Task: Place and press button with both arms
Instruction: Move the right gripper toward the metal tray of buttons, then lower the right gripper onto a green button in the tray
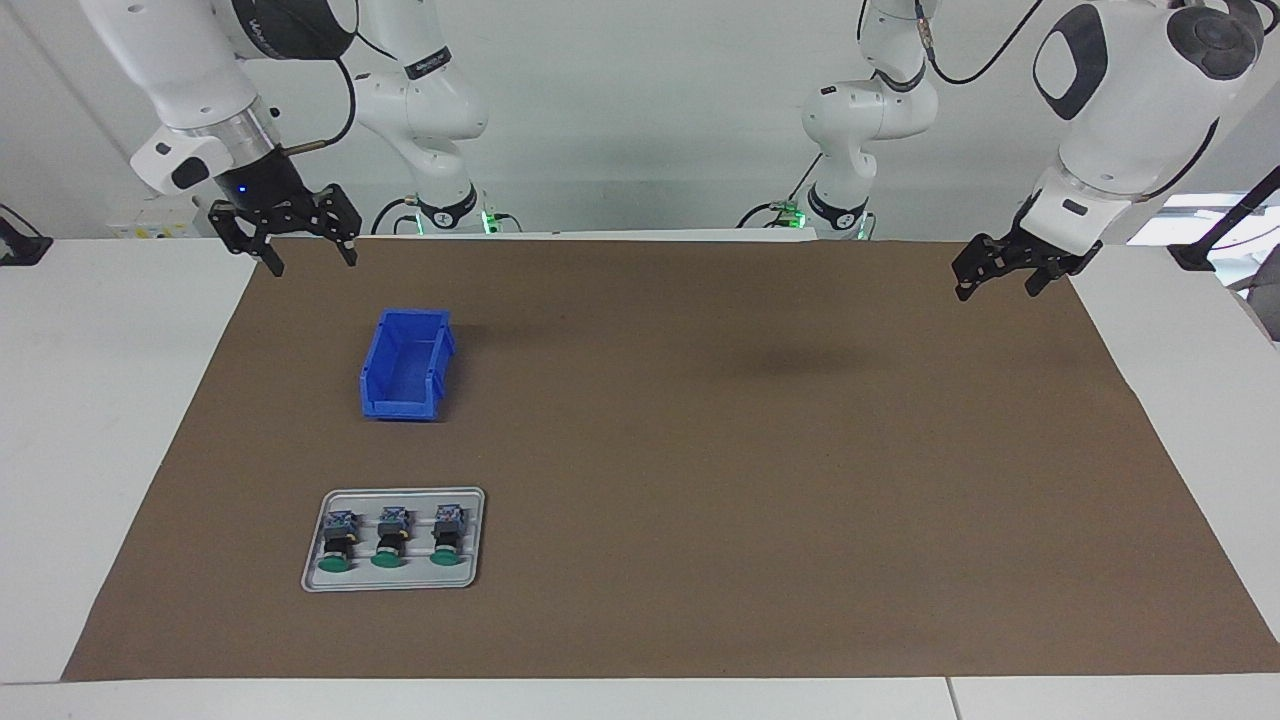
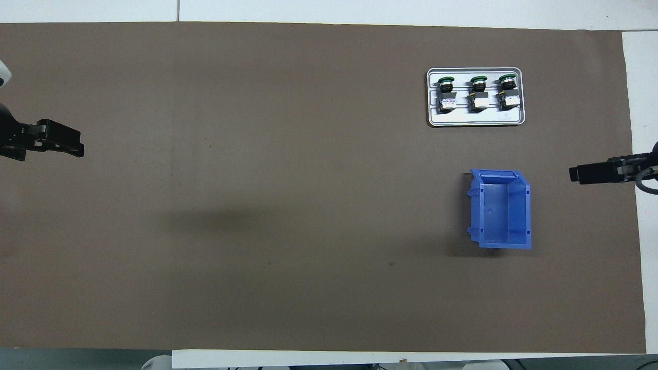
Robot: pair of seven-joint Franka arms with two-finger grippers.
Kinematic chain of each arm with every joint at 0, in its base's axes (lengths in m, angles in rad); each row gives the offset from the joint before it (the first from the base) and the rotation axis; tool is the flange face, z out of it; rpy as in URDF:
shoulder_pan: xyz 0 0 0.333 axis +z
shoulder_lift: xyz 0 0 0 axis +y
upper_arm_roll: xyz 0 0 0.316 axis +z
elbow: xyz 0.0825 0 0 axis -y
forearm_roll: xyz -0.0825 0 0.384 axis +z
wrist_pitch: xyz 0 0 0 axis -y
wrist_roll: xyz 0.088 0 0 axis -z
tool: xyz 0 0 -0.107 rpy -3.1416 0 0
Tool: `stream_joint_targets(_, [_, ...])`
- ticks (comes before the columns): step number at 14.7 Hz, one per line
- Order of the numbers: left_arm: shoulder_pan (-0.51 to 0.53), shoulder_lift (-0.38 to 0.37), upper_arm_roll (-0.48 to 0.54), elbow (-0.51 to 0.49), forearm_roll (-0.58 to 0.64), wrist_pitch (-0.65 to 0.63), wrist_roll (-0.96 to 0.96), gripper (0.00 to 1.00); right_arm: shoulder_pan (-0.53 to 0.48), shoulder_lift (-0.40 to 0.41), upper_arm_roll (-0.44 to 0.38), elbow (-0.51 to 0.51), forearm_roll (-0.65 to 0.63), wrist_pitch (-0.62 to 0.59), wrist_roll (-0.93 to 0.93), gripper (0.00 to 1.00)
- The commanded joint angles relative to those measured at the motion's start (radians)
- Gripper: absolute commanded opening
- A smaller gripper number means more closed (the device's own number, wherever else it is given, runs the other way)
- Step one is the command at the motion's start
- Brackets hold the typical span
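The button [image 1: 387, 539] meant by the task cannot be told from its two neighbours: three alike are laid in a row on a grey tray [image 1: 320, 584], green caps turned away from the robots, black bodies in the middle, blue-grey blocks toward the robots. The tray is set on the brown mat [image 1: 700, 480] toward the right arm's end of the counter [image 1: 90, 400], farther from the robots than the blue bin [image 1: 405, 363]; the two are well apart, with bare mat between them. The bin is seen open at the top, with nothing visible in it.

The middle of the mat and all of its stretch toward the left arm's end are left bare. White counter is shown past the mat's short edges at both ends.

The right pincer [image 1: 309, 262] is held in the air over the middle of the mat's short side at the right arm's end, near the mat's edge, its fingers spread wide with nothing between them. The left pincer [image 1: 996, 288] is held in the air over the middle of the mat's short side at the left arm's end, likewise close to the edge, fingers apart and nothing gripped. Neither pincer is over the tray or the bin.
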Motion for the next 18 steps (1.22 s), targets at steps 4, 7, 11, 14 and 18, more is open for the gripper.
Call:
stream_joint_targets(4, [0.003,-0.027,0.004,-0.035,0.0,0.021,0.014,1.0,0.019,0.134,0.012,-0.001,-0.001,0.202,-0.039,0.99])
stream_joint_targets(7, [0.003,-0.027,0.004,-0.035,0.0,0.021,0.014,1.0,0.034,0.235,0.012,0.009,-0.003,0.302,-0.034,0.99])
stream_joint_targets(11, [0.003,-0.027,0.004,-0.035,0.0,0.021,0.014,1.0,0.088,0.381,0.012,0.028,-0.004,0.498,-0.033,0.99])
stream_joint_targets(14, [0.003,-0.027,0.004,-0.035,0.0,0.021,0.016,1.0,0.132,0.444,0.01,0.075,-0.006,0.52,-0.031,0.99])
stream_joint_targets(18, [0.003,-0.027,0.004,-0.035,0.0,0.021,0.016,1.0,0.148,0.564,0.01,0.155,-0.065,0.52,-0.031,0.98])
